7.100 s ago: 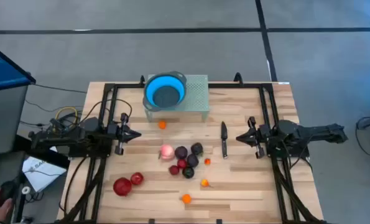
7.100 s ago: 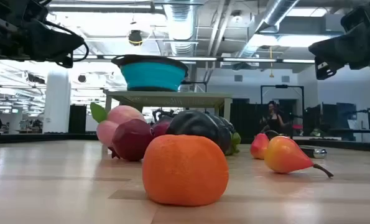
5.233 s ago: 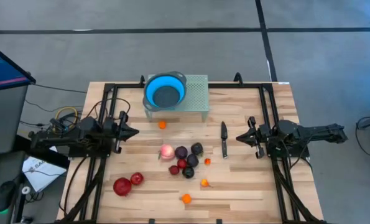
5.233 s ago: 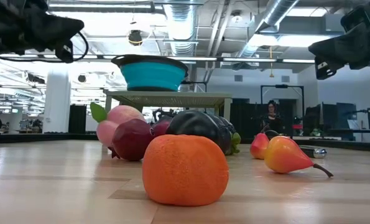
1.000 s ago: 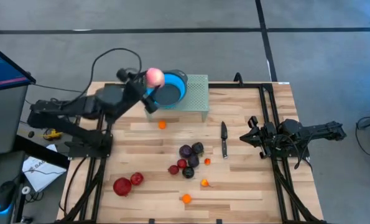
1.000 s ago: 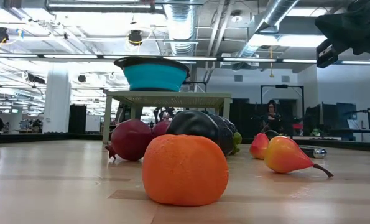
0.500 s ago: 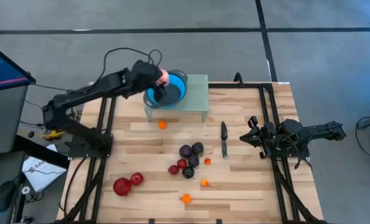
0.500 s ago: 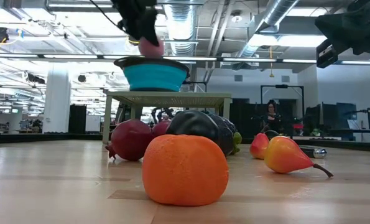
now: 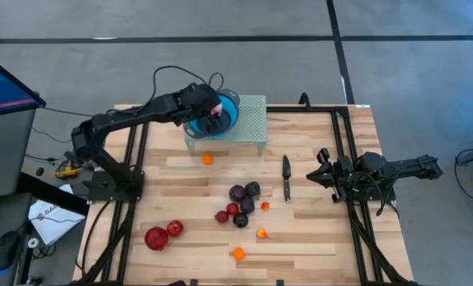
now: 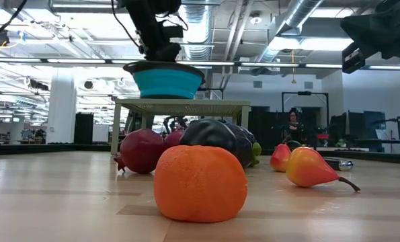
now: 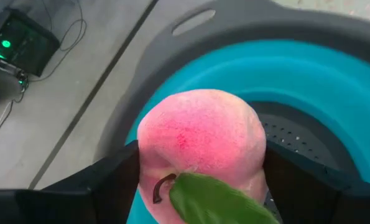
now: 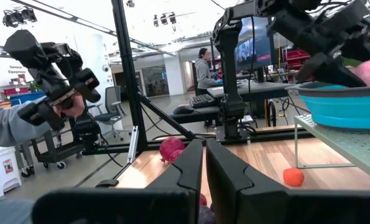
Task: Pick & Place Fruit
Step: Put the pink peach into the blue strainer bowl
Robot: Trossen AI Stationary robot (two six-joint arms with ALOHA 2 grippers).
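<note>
So the left tool (image 9: pixel 215 109) is reaching over the blue bowl (image 9: pixel 228 111), which sits up on a pale green perforated stand (image 9: pixel 252 123) at the far edge of the desk (image 9: pixel 315 230). Its fingers (image 11: pixel 110 180) are clamped on either side of the pale pink fruit (image 11: pixel 200 152), which has a green leaf (image 11: pixel 219 199) on it, and the wrist view shows the fruit hanging right above the inside of the bowl, not resting on the bottom as far as I can see. The rest of the fruit is down on the desk: a bunch of dark purple ones (image 9: pixel 244 192) with small red ones in the middle, two red apples (image 9: pixel 163 234) near the front left, a small orange one (image 9: pixel 207 159) just in front of the stand, and a couple more orange ones (image 9: pixel 238 254) toward the front. A black-handled knife (image 9: pixel 285 176) lies just right of the purple bunch. The right tool (image 9: pixel 319 173) is parked over the right side of the desk, well away from everything, with its fingers (image 12: pixel 225 168) nearly together, only a thin gap between them.
</note>
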